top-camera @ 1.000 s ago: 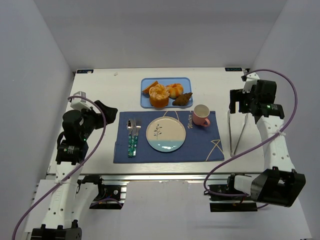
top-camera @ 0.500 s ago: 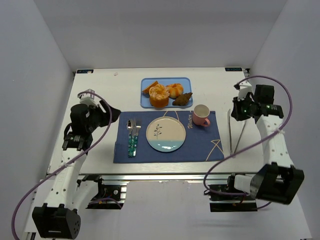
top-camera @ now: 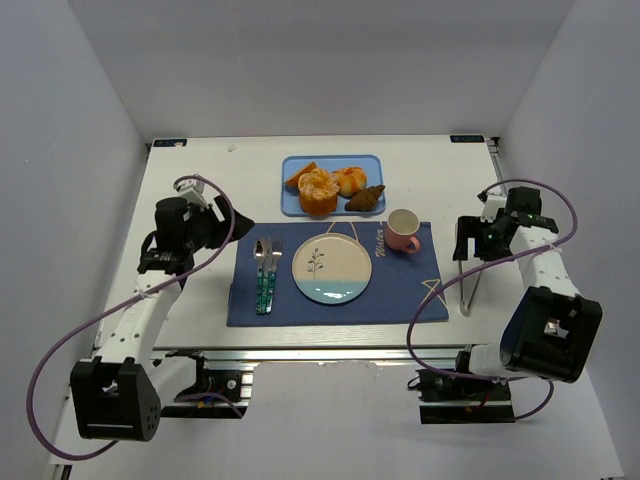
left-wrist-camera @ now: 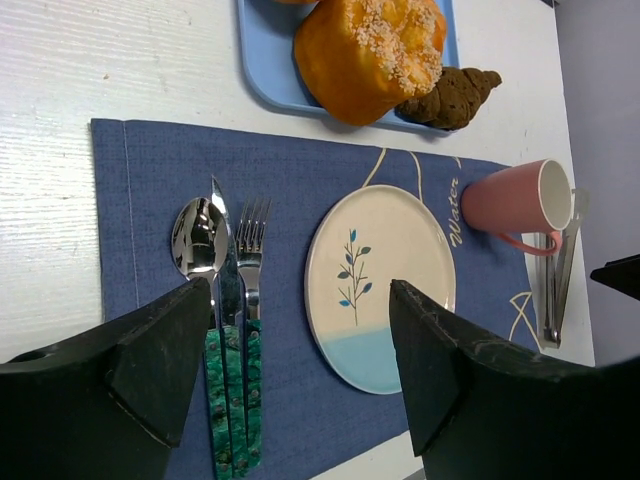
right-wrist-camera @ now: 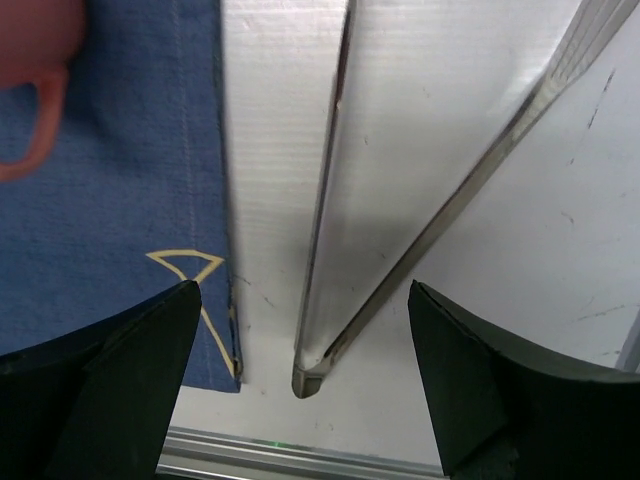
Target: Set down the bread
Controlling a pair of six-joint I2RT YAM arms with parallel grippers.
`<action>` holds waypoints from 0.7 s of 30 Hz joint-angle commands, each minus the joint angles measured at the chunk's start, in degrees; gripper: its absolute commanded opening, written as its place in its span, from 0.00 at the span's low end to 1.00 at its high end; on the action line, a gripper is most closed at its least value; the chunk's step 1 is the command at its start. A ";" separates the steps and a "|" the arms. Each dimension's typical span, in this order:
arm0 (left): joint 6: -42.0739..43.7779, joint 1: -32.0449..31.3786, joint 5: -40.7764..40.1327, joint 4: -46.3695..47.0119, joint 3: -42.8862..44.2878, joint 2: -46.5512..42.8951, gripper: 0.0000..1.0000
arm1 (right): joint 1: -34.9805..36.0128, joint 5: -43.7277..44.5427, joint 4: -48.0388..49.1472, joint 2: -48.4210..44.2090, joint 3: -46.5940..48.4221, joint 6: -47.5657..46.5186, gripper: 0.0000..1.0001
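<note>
Left claw (left-wrist-camera: 300, 290) held wide open, nothing gripped, arm reached over the worktop's (top-camera: 200, 180) left edge, right claw (right-wrist-camera: 302, 290) held wide open over the tongs (right-wrist-camera: 330, 200), bread (top-camera: 366, 198) laid at the tray's (top-camera: 372, 163) near right corner.

White table (top-camera: 200, 170); placemat (top-camera: 400, 290), tray (top-camera: 335, 162), tongs (top-camera: 470, 270)

1. Right gripper (right-wrist-camera: 302, 295): dark fingers at the lower corners, spread wide, gripping nothing.
2. Metal tongs (right-wrist-camera: 310, 372): lying on the white table (right-wrist-camera: 600, 250) between the fingers, joined end nearest the camera.
3. Blue placemat (right-wrist-camera: 110, 170): left of the tongs, yellow line motif near its corner.
4. Pink cup (right-wrist-camera: 35, 40): handle visible at upper left, on the placemat.
</note>
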 commanded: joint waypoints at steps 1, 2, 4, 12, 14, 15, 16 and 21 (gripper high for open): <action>0.55 -0.18 1.97 3.00 0.87 1.81 0.82 | -0.26 4.13 3.78 0.71 -2.58 0.09 0.89; 0.46 -0.18 2.15 3.52 1.05 2.35 0.82 | -0.26 4.67 3.78 1.06 -3.02 -0.17 0.89; 0.46 -0.18 2.41 3.79 1.40 3.84 0.82 | -0.26 5.98 4.22 0.89 -4.60 -0.08 0.89; -0.77 -0.18 3.64 7.04 1.49 7.27 0.82 | -0.26 11.79 9.76 2.64 -9.62 4.05 0.89; -1.38 -0.09 4.17 7.74 1.40 7.80 0.82 | -0.26 11.88 12.03 4.13 -9.09 4.75 0.89; -1.39 -0.18 4.26 7.92 1.49 7.89 0.82 | -0.26 11.79 12.48 4.84 -8.92 5.01 0.89; -1.56 -0.09 4.34 8.01 1.40 7.98 0.82 | -0.26 11.88 13.00 5.36 -8.74 5.45 0.88; -2.53 -0.18 3.29 7.66 0.79 6.66 0.82 | -0.26 11.79 17.39 8.18 -9.70 6.59 0.86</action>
